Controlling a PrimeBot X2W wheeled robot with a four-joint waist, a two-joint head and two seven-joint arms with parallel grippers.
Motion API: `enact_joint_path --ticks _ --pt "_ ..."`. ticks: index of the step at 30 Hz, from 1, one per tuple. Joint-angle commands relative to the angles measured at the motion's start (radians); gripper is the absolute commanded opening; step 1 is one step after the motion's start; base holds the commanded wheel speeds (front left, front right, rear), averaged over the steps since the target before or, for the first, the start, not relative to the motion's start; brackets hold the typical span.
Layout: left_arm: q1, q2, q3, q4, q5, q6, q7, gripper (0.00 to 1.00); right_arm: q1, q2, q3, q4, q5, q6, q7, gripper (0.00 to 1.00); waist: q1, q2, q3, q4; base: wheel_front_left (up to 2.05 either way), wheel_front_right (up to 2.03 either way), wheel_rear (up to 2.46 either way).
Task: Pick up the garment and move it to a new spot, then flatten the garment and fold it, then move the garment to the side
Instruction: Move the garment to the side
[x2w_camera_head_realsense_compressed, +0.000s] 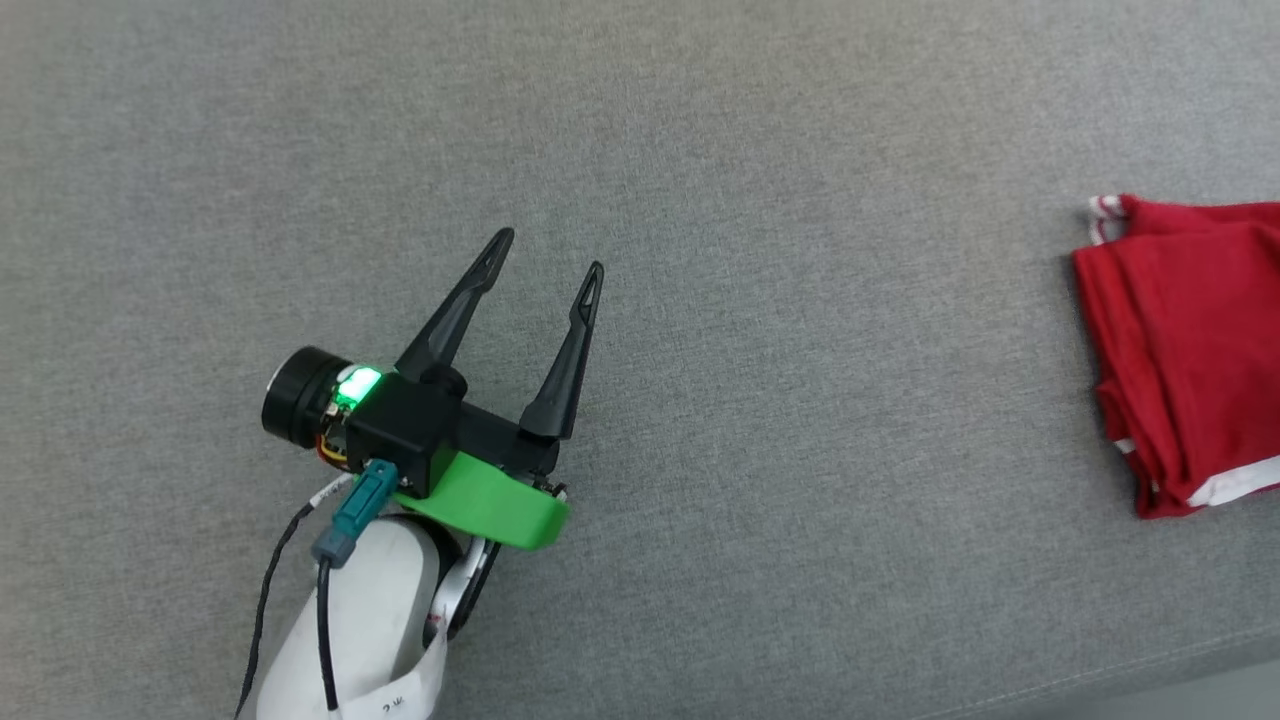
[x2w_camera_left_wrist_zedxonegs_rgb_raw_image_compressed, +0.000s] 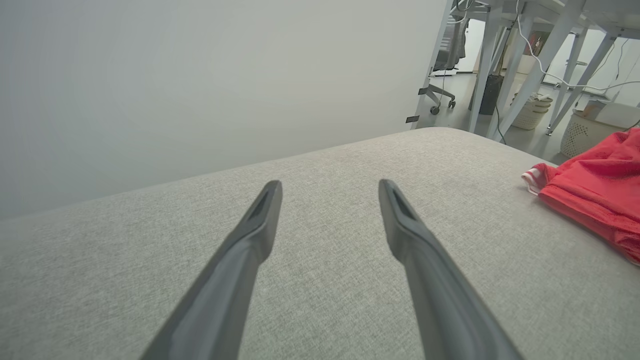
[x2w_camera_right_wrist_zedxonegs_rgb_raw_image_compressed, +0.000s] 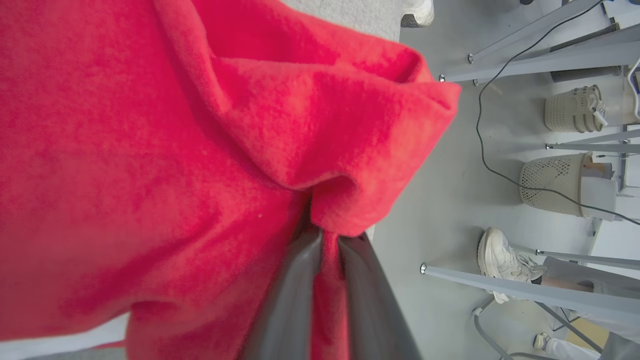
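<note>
The left claw (x2w_camera_head_realsense_compressed: 551, 252) is held over the left half of the grey fabric-covered counter (x2w_camera_head_realsense_compressed: 800, 150). Its two dark fingers are spread wide and nothing is between them. In the left wrist view the same claw (x2w_camera_left_wrist_zedxonegs_rgb_raw_image_compressed: 328, 184) is seen above bare grey cloth, with a pale wall (x2w_camera_left_wrist_zedxonegs_rgb_raw_image_compressed: 200, 75) behind the far edge of the counter.

The garment (x2w_camera_head_realsense_compressed: 1190, 340), a red jersey shirt, is seen at the right edge of the head view, well apart from the left claw. It is gathered into several layers. A white-and-red striped trim (x2w_camera_head_realsense_compressed: 1105, 215) is shown at its far left corner and a white band (x2w_camera_head_realsense_compressed: 1235, 482) along its near edge.

In the right wrist view the right claw (x2w_camera_right_wrist_zedxonegs_rgb_raw_image_compressed: 327, 245) is closed on a fold of the garment (x2w_camera_right_wrist_zedxonegs_rgb_raw_image_compressed: 150, 150), with red cloth pinched between the fingers (x2w_camera_right_wrist_zedxonegs_rgb_raw_image_compressed: 295, 290). Beyond the cloth, grey floor, metal legs, a perforated basket (x2w_camera_right_wrist_zedxonegs_rgb_raw_image_compressed: 555, 182) and a person's white shoe (x2w_camera_right_wrist_zedxonegs_rgb_raw_image_compressed: 502, 260) are visible.
</note>
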Motion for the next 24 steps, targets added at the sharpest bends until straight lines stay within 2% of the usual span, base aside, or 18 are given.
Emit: enact_joint_path --ticks 1,10,18,19,20,21,24 --pt "-0.027 0.018 -0.008 -0.018 0.012 -0.003 -0.006 1.00 -0.027 -0.006 -0.020 0.033 -0.018 -0.001 -0.031 0.00 -0.0001 -0.0001 0.113 -0.026 0.00 0.00 0.00" --pt "-0.080 0.082 -0.014 -0.170 0.019 -0.003 0.060 1.00 -0.153 0.017 -0.141 0.234 -0.077 -0.001 -0.190 0.00 -0.0001 -0.0001 0.215 -0.040 0.00 0.00 0.00" --pt "-0.075 0.091 -0.013 -0.224 0.010 0.005 0.080 1.00 -0.227 0.056 -0.157 0.351 -0.103 -0.001 -0.238 0.00 -0.0001 -0.0001 0.217 -0.033 0.00 0.00 0.00" --pt "-0.072 0.091 -0.014 -0.222 0.009 0.007 0.079 1.00 -0.232 0.061 -0.156 0.365 -0.105 -0.001 -0.242 0.37 -0.0001 -0.0001 0.213 -0.032 0.00 0.00 0.00" --pt "-0.071 0.090 -0.014 -0.220 0.008 0.008 0.077 1.00 -0.236 0.064 -0.157 0.375 -0.108 -0.001 -0.247 0.96 -0.0001 -0.0001 0.208 -0.031 0.00 0.00 0.00" --pt "-0.068 0.088 -0.015 -0.215 0.006 0.010 0.074 1.00 -0.239 0.068 -0.159 0.387 -0.110 -0.001 -0.256 1.00 -0.0001 -0.0001 0.200 -0.028 0.00 0.00 0.00" --pt "-0.061 0.084 -0.015 -0.195 -0.001 0.015 0.062 1.00 -0.243 0.076 -0.170 0.415 -0.119 -0.001 -0.282 1.00 -0.0001 -0.0001 0.174 -0.020 0.00 0.00 0.00"
